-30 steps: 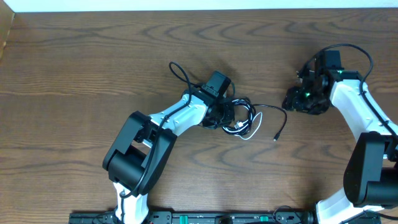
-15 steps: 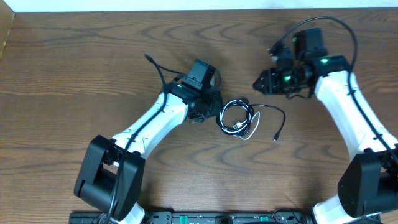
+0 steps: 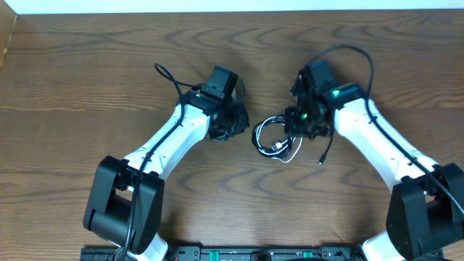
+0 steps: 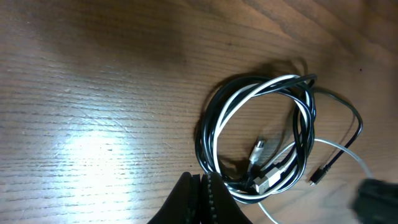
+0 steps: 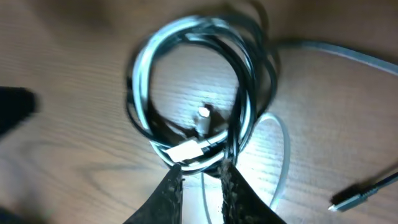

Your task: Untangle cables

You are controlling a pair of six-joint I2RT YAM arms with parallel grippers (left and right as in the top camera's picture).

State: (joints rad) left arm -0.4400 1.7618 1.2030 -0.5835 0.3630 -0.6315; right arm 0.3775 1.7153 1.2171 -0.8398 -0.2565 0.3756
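The two thin cords, a black cable [image 4: 202,134] and a white cable [image 4: 267,83], lie wound together in one small round coil on the dark brown wood-grain tabletop [image 3: 87,58], near the middle of the table between the two arms. Inside the ring sit two pale plug ends, one a flat silvery connector [image 4: 267,180] touching the coil's lower strands. A single dark strand leaves the coil on the side of the right arm and ends in a small black plug [image 4: 315,179] lying apart on the bare wood, and a loose white loop bulges out beside it. The right gripper [image 5: 200,177] hangs directly over the coil's near edge, its two dark fingers narrowly parted with strands of the bundle well below their tips. The wrist view is blurred, but the claw is not yet pinching a cord. The left gripper [image 4: 200,183] is clenched, fingers pressed together with nothing between them, its tips just beside the coil's rim on the side opposite the right arm.
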